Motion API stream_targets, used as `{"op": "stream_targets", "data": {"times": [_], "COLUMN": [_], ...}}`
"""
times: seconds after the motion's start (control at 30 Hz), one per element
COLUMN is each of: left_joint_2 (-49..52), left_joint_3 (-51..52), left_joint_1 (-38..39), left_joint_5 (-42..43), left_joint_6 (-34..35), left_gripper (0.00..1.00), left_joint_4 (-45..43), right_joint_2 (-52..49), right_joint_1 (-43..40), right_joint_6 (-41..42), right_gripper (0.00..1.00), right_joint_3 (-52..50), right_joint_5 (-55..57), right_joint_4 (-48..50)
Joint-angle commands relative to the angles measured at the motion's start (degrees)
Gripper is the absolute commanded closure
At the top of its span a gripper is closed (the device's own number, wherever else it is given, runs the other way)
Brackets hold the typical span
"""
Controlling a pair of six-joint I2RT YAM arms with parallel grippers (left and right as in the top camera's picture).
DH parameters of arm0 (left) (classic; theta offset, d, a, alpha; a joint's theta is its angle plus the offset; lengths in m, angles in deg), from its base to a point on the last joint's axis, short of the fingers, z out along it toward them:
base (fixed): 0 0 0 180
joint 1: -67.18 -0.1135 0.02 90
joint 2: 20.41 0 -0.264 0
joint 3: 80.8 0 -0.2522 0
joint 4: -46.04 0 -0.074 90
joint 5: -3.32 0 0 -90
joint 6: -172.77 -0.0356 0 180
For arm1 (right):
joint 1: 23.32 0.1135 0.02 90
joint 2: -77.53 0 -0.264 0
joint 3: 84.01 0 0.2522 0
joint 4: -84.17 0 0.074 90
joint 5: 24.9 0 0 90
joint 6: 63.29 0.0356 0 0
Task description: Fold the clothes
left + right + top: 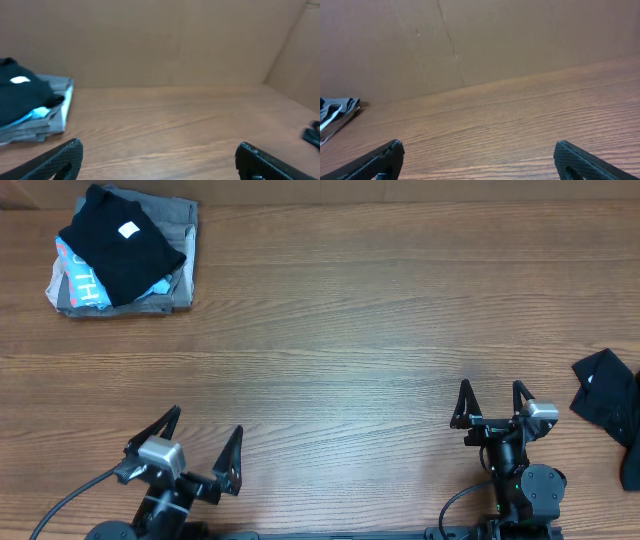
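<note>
A folded black T-shirt (122,240) with a small white neck label lies on top of a pile at the table's far left corner; the left wrist view shows it too (20,97). A second black garment (608,395) lies crumpled at the right edge of the table, and a bit of it shows in the left wrist view (312,135). My left gripper (207,420) (159,145) hovers open near the front left, over bare wood. My right gripper (490,386) (477,145) stands open at the front right, left of the crumpled garment. Neither holds anything.
Under the folded black shirt lie a light blue shirt (82,280) with pale lettering and a grey folded garment (175,225); the pile's edge shows in the right wrist view (332,117). A brown cardboard wall (160,40) closes off the table's far side.
</note>
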Motion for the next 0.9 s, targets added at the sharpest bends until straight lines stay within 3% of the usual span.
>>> {"op": "stream_targets", "data": {"times": [0.0, 0.67, 0.87], "left_joint_2": [-1.0, -1.1, -1.1], "left_joint_3": [4.7, 30.2, 30.4], "left_joint_1": [0.7, 0.8, 0.9], "left_joint_5": [-8.2, -17.5, -22.6], "left_joint_6": [3.4, 8.1, 7.6], "left_gripper": [0.0, 0.0, 0.0], "left_joint_4": [-2.9, -34.6, -31.6], "right_joint_2": [0.6, 0.6, 0.6], "right_joint_1": [0.1, 0.1, 0.1], "right_joint_6": [0.0, 0.0, 0.0], "right_gripper": [0.0, 0.0, 0.0], "right_joint_3": [-0.6, -0.6, -0.6], "right_joint_5": [0.0, 0.0, -0.1], "right_joint_4": [0.4, 0.4, 0.4]}}
